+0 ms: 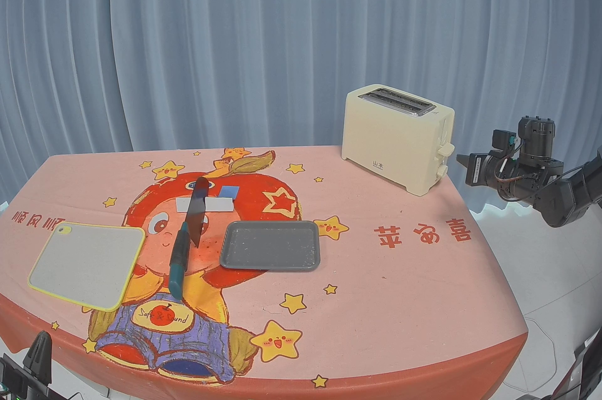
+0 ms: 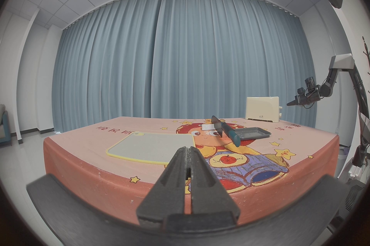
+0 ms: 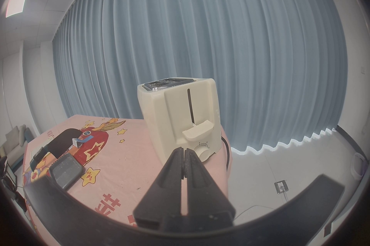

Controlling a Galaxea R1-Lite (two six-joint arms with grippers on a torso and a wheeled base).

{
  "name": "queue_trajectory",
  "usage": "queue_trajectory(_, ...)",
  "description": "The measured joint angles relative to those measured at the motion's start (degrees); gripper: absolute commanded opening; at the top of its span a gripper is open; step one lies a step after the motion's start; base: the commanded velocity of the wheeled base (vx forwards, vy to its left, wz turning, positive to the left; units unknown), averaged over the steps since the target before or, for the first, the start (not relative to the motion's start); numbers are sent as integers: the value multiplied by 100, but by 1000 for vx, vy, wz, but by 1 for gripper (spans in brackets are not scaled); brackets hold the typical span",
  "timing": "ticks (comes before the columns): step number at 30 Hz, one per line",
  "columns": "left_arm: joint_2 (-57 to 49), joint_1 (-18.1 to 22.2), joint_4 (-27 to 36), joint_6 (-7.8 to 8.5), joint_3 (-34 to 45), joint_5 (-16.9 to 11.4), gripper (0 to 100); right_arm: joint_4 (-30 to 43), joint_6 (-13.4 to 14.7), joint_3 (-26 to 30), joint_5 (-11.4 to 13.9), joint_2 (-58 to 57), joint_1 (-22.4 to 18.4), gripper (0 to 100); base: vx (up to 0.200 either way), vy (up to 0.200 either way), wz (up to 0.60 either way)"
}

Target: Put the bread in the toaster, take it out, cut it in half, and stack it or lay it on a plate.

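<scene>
The cream toaster stands at the table's far right, and its side lever sits at the low end of its slot. The top slots look dark; I cannot make out bread in them. My right gripper is shut and empty, hanging off the table's right edge just short of the lever. A grey plate lies mid-table. To its left a knife leans on a white rest. My left gripper is shut and empty, low before the table's front left corner.
A grey cutting board with a yellow rim lies at the front left. The patterned pink cloth is bare at the front right. Blue curtains hang behind the table. The toaster's cord drops off the right edge.
</scene>
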Motion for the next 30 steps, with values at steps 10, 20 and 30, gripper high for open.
queue_trajectory(10,0,-2,-2,0,0,0,0,-49,-13,7,0,5,0,0,0,0,0)
queue_trajectory(20,0,-2,0,0,0,0,0,-46,-18,74,30,-6,9,0,0,0,0)
queue_trajectory(30,0,2,-2,0,0,0,0,-44,-18,300,30,16,13,0,0,0,0)
